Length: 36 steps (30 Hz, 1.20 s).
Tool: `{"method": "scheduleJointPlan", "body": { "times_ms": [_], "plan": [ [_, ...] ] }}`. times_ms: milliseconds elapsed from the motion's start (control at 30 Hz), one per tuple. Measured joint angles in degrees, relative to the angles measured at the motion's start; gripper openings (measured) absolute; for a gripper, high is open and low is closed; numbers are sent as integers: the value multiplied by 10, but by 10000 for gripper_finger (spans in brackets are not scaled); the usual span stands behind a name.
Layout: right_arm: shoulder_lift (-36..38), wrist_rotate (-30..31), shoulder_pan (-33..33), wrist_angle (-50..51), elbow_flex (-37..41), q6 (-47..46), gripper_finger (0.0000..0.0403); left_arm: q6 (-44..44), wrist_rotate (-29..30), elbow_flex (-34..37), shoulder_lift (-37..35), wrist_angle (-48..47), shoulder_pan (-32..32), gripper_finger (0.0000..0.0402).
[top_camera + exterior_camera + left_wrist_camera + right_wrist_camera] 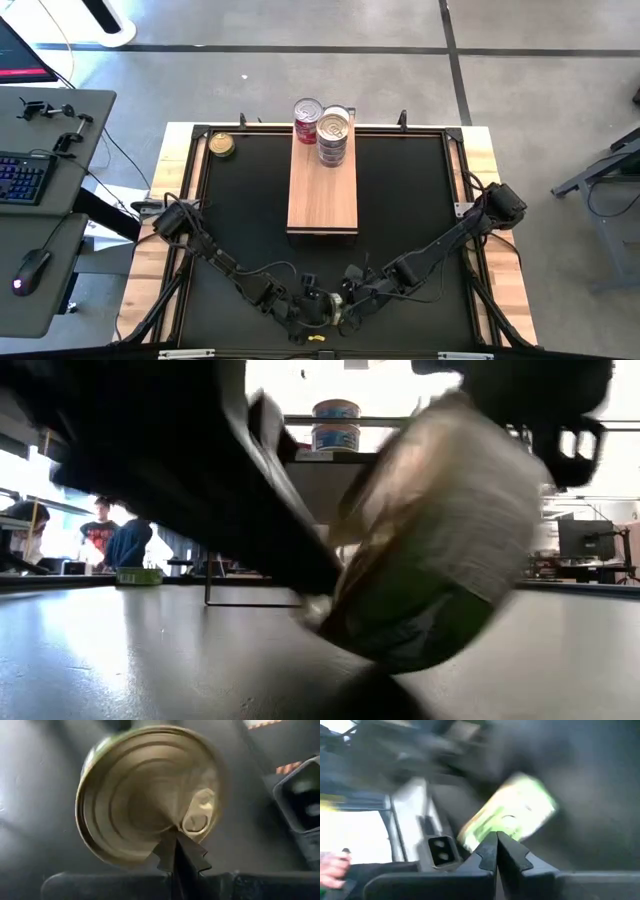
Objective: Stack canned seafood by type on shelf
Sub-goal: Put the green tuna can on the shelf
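Where arms converge at mat's near edge, left claw (176, 852) and right claw (496, 851) closed beside tilted gold-lidded can (150, 795).

Both arms stretched low, left gripper (318, 312), right gripper (345, 300), jaws closed

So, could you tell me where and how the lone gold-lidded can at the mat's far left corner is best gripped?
Probably across its round side wall, coming straight down from above: the can lies flat, lid up, with bare mat beside it. The left gripper and right gripper both sit at the near edge.
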<state>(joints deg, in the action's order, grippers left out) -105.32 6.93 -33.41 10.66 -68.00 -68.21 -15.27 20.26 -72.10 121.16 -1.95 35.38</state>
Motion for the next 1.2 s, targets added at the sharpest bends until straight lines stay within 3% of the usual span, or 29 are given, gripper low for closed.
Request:
{"method": "scheduleJointPlan", "body": {
  "times_ms": [467,667,900,1033,1200],
  "plan": [
    [12,6,4,13,-37,61,0,-14,23,2,4,-18,1,0],
    [58,-6,10,11,-37,164,0,-73,20,1,-14,-88,11,0],
    [59,-71,45,-63,-37,348,3,-154,53,3,-49,-207,26,0],
    [47,-85,71,-65,-37,415,41,-215,60,3,-58,-202,35,0],
    [34,-201,83,-58,-37,477,147,-284,64,-6,-69,-203,54,0]
  ]
}}
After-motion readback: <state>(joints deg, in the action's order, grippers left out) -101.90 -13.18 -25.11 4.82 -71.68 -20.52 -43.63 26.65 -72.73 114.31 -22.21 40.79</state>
